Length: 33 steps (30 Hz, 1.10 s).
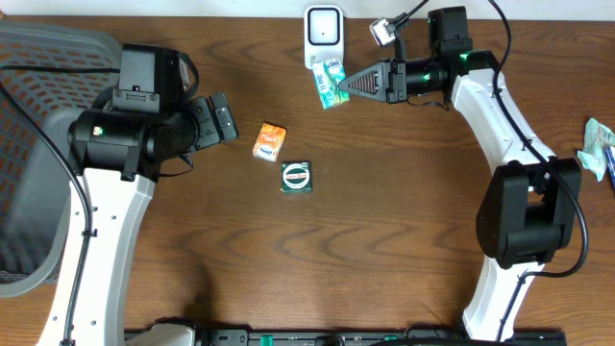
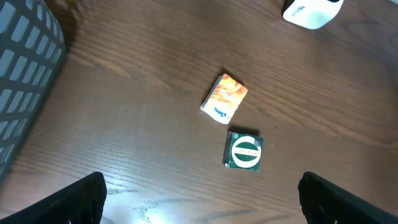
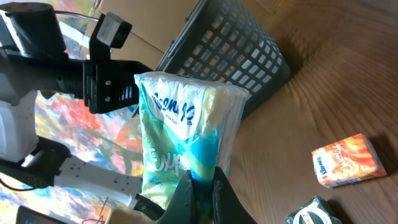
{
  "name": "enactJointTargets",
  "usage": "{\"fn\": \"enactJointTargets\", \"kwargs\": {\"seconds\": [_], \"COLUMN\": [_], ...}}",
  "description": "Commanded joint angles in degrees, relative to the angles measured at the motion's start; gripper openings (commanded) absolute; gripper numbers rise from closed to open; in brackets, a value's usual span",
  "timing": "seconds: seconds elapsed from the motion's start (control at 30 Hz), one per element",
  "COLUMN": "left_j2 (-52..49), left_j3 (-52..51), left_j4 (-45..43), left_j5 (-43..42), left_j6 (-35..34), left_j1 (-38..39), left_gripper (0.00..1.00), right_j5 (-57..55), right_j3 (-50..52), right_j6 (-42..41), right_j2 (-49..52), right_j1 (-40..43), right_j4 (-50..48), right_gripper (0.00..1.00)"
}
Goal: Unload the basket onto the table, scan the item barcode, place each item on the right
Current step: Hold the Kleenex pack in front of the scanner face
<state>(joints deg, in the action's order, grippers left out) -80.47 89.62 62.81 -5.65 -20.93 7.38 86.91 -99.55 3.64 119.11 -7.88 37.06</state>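
Tissue pack (image 1: 330,81) pinched by right tool (image 1: 345,85) beside scanner (image 1: 324,29), far from basket (image 1: 38,96).

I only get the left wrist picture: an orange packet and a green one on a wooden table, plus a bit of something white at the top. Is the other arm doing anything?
Observer: Yes. The right claw is shut on a blue-green tissue pack and holds it close to the white scanner.
Visitor: What is the dark grid on my left?
Observer: It is the side of a grey mesh basket, which stands at the left end of the table.
Visitor: Is anything else out there?
Observer: One more crumpled blue-green packet lies at the far right edge, beyond the right arm.
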Motion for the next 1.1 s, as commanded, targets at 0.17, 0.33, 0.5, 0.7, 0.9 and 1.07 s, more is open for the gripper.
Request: {"fn": "enactJointTargets", "kwargs": {"seconds": [0.17, 0.33, 0.5, 0.7, 0.9, 1.07], "left_j2": [0.0, 0.0, 0.0, 0.0, 0.0, 0.0], "left_j3": [0.7, 0.7, 0.7, 0.7, 0.7, 0.7], "left_j4": [0.2, 0.2, 0.2, 0.2, 0.2, 0.2], "left_j5": [0.4, 0.4, 0.4, 0.4, 0.4, 0.4], "left_j6": [0.3, 0.3, 0.3, 0.3, 0.3, 0.3], "left_j1": [-0.2, -0.2, -0.2, -0.2, -0.2, -0.2], "left_gripper": [0.98, 0.98, 0.98, 0.98, 0.98, 0.98], "right_j5": [-11.6, -28.3, -54.1, -87.0, -102.8, -102.9], "right_j3": [-0.1, -0.1, -0.1, -0.1, -0.1, -0.1], "right_j6": [-5.4, -12.1, -15.9, -13.2, -1.6, 2.5], "right_j2": [-0.7, -0.7, -0.7, -0.7, -0.7, -0.3], "right_j1": [-0.8, -2.7, -6.0, -11.8, -16.5, -17.3], "right_j4": [0.0, 0.0, 0.0, -2.3, -12.2, -21.8], "right_gripper": [0.01, 0.01, 0.01, 0.01, 0.01, 0.01]}}
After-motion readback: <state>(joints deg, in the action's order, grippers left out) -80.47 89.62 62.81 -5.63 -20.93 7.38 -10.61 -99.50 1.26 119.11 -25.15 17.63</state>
